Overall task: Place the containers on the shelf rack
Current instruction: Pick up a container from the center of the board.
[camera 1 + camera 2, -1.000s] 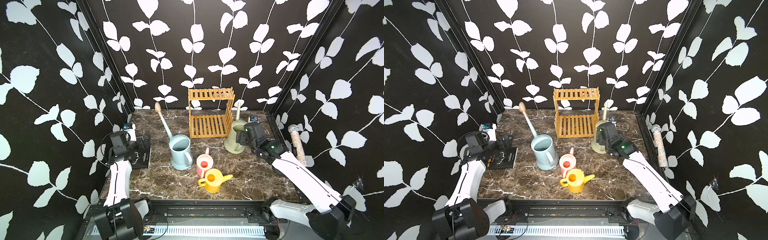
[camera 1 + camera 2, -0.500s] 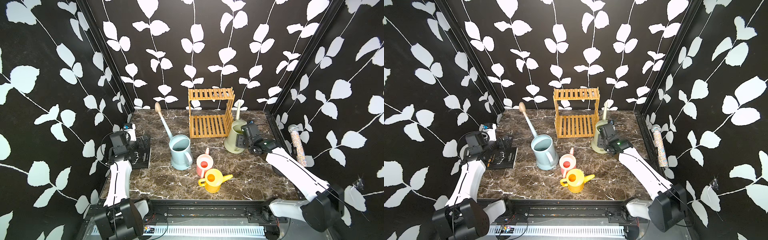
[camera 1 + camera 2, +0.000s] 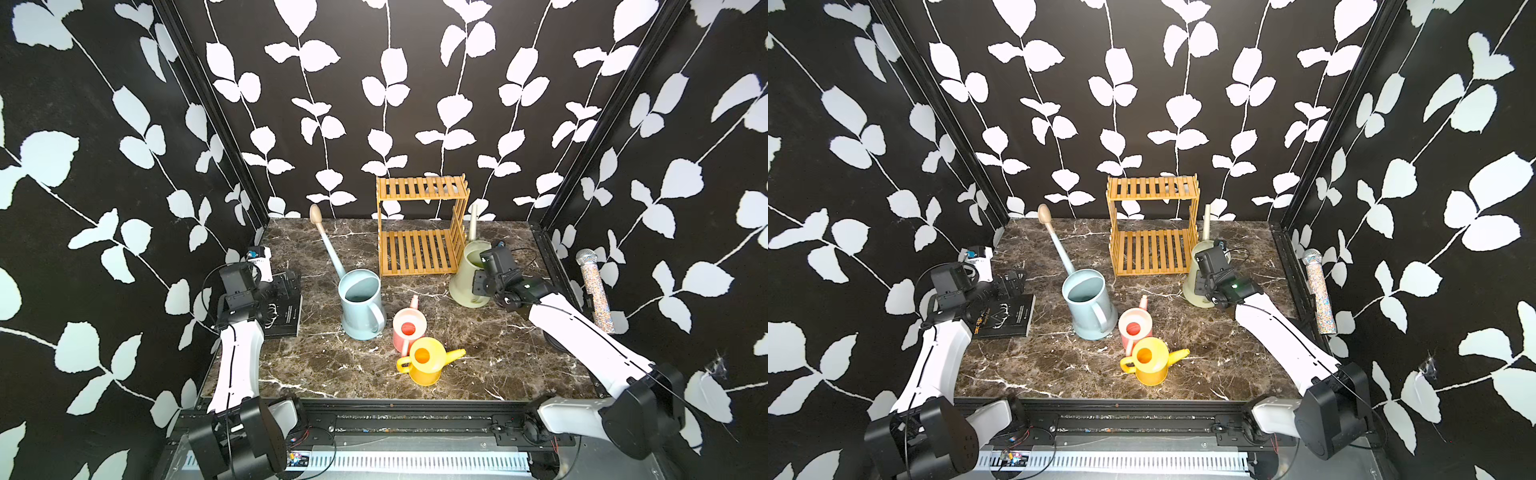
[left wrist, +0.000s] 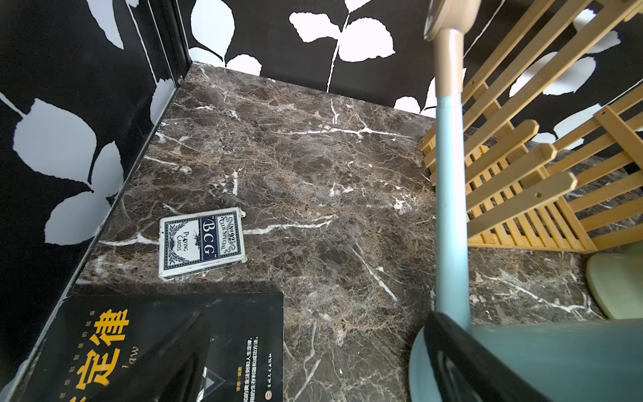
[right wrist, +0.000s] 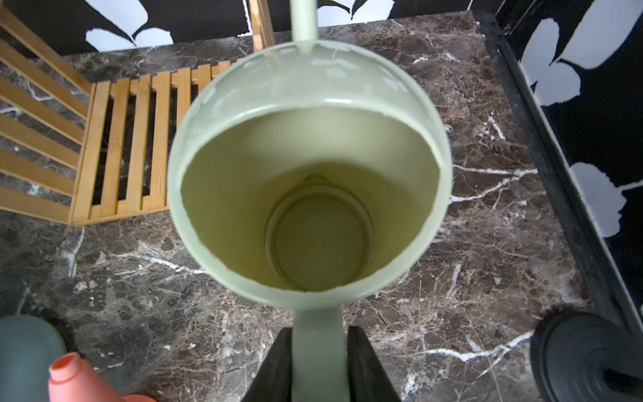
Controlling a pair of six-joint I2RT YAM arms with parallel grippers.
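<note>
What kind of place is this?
Probably a robot test booth: two robot arms at a marble tabletop, leaf-print panels boxing it in, and watering cans laid out beside a wooden rack.

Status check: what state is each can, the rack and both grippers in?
Sage green watering can: upright, handle gripped.
Pale blue watering can: upright, free.
Pink watering can: upright, free.
Yellow watering can: upright, free.
Shelf rack: both tiers empty.
Right gripper: shut on sage green can's handle.
Left gripper: open, empty.
</note>
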